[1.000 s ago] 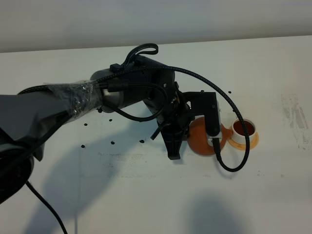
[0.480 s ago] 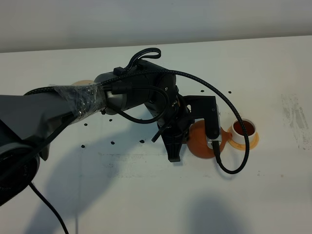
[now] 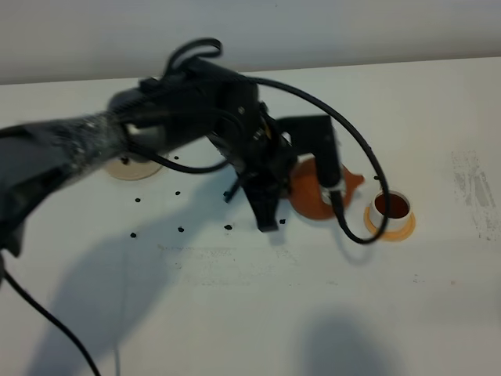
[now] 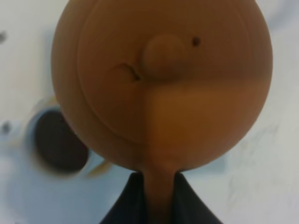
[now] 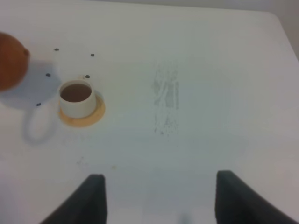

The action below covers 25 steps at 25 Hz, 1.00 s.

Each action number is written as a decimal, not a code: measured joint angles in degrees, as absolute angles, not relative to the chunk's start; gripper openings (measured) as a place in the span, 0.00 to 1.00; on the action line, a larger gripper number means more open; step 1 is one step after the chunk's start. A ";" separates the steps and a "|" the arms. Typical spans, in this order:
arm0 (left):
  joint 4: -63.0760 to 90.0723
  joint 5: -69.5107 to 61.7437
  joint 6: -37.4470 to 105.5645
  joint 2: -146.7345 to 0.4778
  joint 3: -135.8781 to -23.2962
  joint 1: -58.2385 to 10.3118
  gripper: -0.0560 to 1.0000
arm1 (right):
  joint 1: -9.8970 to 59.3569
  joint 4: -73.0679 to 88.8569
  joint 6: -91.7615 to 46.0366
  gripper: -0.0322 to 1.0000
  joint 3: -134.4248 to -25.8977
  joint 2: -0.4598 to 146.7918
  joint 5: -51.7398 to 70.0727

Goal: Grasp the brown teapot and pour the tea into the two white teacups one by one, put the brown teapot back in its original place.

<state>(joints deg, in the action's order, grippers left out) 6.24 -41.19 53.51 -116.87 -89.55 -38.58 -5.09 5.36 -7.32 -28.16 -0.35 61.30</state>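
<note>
White desk (image 3: pixel 258 313) under everything, scuffed grey toward its right side, dotted with small black specks (image 3: pixel 181 229); black left arm (image 3: pixel 188 117) stretched over it from the left of the high view, blurred, looped by a braided cable (image 3: pixel 356 157); left pincer (image 4: pixel 156 198) clamped narrow on the loop handle of the brown teapot (image 3: pixel 313 190), jaws pressed against the handle on both sides in the left wrist view; teapot held clear of the desk, lid knob (image 4: pixel 163 53) facing the wrist camera, spout (image 3: pixel 352 180) aimed toward the teacup; cream-beige coaster (image 3: pixel 135 166) bare at the left, partly hidden behind the arm, well apart from the teapot; right pincer (image 5: pixel 159 198) low over the desk, fingers (image 5: pixel 93 198) spread wide, gripping nothing; one white teacup (image 5: pixel 76 99) filled with dark tea, upright on its orange-tan coaster (image 5: pixel 96 113), just beside the teapot's spout side; second teacup not identifiable.
</note>
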 joint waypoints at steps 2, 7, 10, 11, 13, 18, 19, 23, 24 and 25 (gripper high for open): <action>6.01 -41.60 52.98 -115.78 -89.46 -37.22 0.14 | -5.09 5.36 -7.32 0.53 -28.16 -0.35 61.30; 5.18 -39.91 52.70 -112.61 -86.08 -33.53 0.14 | -5.09 5.36 -7.32 0.53 -28.16 -0.35 61.30; 4.94 -39.37 52.70 -110.51 -83.84 -30.65 0.14 | -5.09 5.36 -7.32 0.53 -28.16 -0.35 61.30; 4.81 -39.91 52.70 -109.99 -83.77 -29.47 0.14 | -5.09 5.36 -7.32 0.53 -28.16 -0.35 61.30; 4.70 -41.75 52.65 -109.36 -83.77 -27.28 0.14 | -5.09 5.36 -7.32 0.53 -28.16 -0.35 61.30; 3.23 -47.39 50.02 -108.00 -83.57 -22.22 0.14 | -5.09 5.36 -7.32 0.53 -28.16 -0.35 61.30; 3.23 -47.50 49.11 -107.64 -83.46 -21.47 0.14 | -5.09 5.36 -7.32 0.53 -28.16 -0.35 61.30; 3.28 -47.98 44.38 -106.16 -83.46 -18.19 0.14 | -5.09 5.36 -7.32 0.53 -28.16 -0.35 61.30; 3.33 -48.45 43.04 -106.04 -83.46 -17.26 0.14 | -5.09 5.36 -7.32 0.53 -28.16 -0.35 61.30; 3.33 -48.89 41.54 -106.04 -83.46 -16.32 0.14 | -5.09 5.36 -7.32 0.53 -28.16 -0.35 61.30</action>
